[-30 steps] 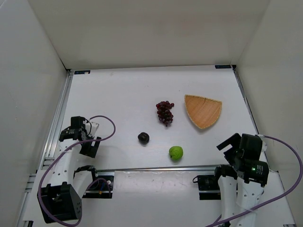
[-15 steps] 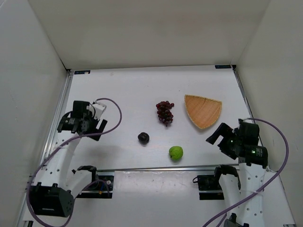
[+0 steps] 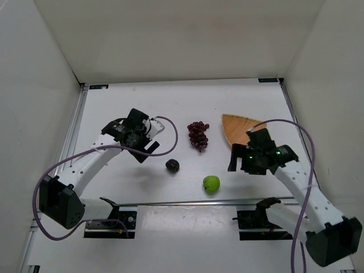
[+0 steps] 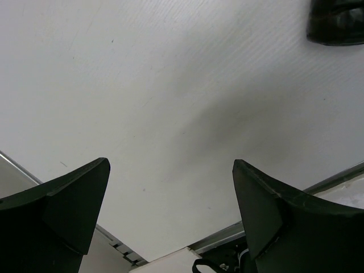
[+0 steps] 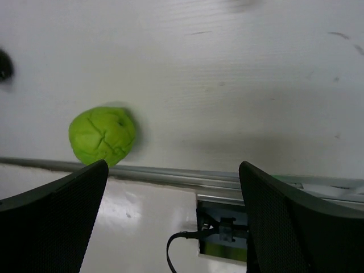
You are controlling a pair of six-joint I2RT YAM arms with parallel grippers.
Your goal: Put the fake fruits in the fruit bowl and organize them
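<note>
The dark red-purple grape bunch [image 3: 198,135] lies mid-table. The near-black round fruit [image 3: 172,165] sits in front of it and shows at the top right of the left wrist view [image 4: 338,23]. The bright green fruit [image 3: 211,183] lies near the front rail and shows in the right wrist view [image 5: 102,135]. The woven basket [image 3: 236,122] stands at the right, partly hidden by my right arm. My left gripper [image 3: 147,152] [image 4: 170,170] is open and empty, left of the dark fruit. My right gripper [image 3: 236,161] [image 5: 173,168] is open and empty, right of the green fruit.
A metal rail [image 3: 187,202] runs along the table's front, with the arm mounts [image 3: 253,219] in front of it. White walls enclose the table on the left, back and right. A purple cable [image 3: 168,133] loops from the left wrist.
Both arms have swung in from the table's outer sides toward the middle. The left gripper now hovers near the dark fruit and the right one between the green fruit and the basket. The fruits have not moved.
</note>
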